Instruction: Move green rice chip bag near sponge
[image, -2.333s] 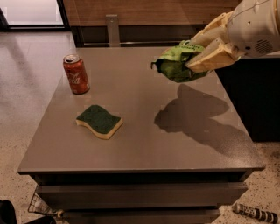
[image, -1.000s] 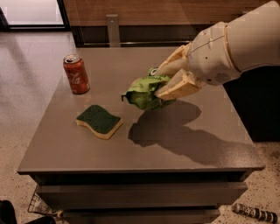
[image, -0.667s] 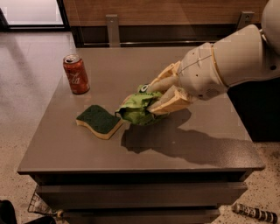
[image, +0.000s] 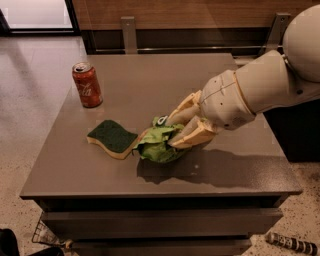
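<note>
— Soda can at the far left, we agree? It is red and upright, toward the left rear of the grey table.

— We agree. Moving right and toward the front, we see the sponge lying flat, dark green side up. Pale yellow foam shows along its wavy edge, and it sits well apart from the can.

— On its right we find the green rice chip bag, crumpled, light green with a bit of white print at the top.

— Its left edge reaches the sponge's right corner. We cannot tell whether the two touch or only sit just beside each other.

— And the gripper?

— We see its two tan fingers opening around the bag's right side, one above and one lower, letting go of the plastic between them.

— The bag is low at the table surface with a shadow directly beneath it. We cannot say whether it rests there.

— Farther right, the white arm stretches off to the right edge.
</note>
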